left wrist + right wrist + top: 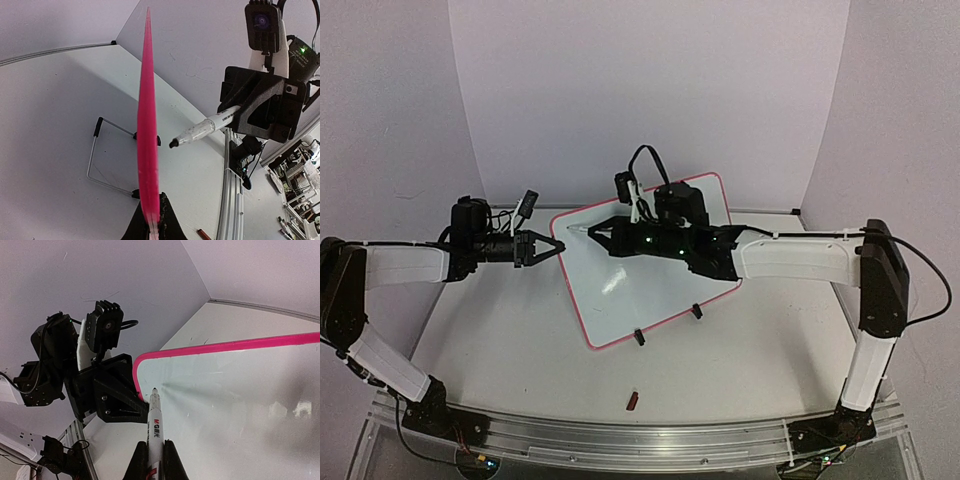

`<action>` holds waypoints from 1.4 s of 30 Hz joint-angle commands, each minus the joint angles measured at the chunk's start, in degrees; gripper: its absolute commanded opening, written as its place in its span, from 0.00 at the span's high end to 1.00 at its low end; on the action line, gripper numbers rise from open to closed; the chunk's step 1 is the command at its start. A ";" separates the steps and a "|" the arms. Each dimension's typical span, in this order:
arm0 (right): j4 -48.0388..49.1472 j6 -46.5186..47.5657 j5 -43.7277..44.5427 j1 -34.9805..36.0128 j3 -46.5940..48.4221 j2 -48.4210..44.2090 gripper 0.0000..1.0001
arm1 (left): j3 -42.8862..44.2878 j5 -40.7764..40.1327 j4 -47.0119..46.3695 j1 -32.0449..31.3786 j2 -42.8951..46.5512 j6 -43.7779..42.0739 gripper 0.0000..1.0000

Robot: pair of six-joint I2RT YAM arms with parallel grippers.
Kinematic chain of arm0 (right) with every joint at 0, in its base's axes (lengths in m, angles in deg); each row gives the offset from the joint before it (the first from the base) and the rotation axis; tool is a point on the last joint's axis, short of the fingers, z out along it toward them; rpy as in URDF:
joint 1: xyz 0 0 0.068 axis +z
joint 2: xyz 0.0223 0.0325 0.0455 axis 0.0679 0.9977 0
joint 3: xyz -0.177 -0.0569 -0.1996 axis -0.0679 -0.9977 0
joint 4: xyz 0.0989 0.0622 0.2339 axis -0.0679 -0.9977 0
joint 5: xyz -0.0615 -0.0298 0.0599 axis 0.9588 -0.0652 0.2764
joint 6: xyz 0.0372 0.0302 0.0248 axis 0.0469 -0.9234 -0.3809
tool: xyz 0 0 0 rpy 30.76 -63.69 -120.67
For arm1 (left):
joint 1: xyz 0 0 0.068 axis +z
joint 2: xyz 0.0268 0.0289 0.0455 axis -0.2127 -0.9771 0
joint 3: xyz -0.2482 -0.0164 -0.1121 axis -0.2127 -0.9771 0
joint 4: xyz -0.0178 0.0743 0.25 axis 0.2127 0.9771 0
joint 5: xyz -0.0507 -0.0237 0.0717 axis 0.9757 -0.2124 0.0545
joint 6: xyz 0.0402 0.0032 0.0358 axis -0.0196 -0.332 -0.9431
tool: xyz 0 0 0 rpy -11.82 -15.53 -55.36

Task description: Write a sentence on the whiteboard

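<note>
The whiteboard [650,290], white with a pink-red frame, stands tilted on two black clip feet [638,337]. My left gripper [558,245] is shut on its left edge; the left wrist view shows the board edge-on [147,125], pinched between the fingers [167,222]. My right gripper [155,447] is shut on a white marker [155,422] with its cap off. The marker tip points at the board's upper left corner [150,365]. The left wrist view shows a small gap between the marker [200,131] and the board face. The board face [240,400] shows no writing.
A small red cap [632,401] lies on the table near the front edge. A wire stand [92,160] props the board from behind. The aluminium rail [620,435] with both arm bases runs along the near edge. White walls close in the back and sides.
</note>
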 commanded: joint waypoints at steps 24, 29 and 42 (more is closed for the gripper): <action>-0.88 -2.16 2.28 -0.30 -5.50 -1.59 1.00 | 0.40 -0.27 2.98 -1.00 1.36 -5.30 1.00; -0.01 -2.13 0.71 -0.33 -6.08 -3.69 1.00 | 0.40 -0.30 2.98 -1.01 1.36 -5.30 1.00; 4.51 -3.19 -1.80 -0.35 -2.75 -4.14 1.00 | 0.54 -0.85 3.57 -1.04 1.15 -5.71 1.00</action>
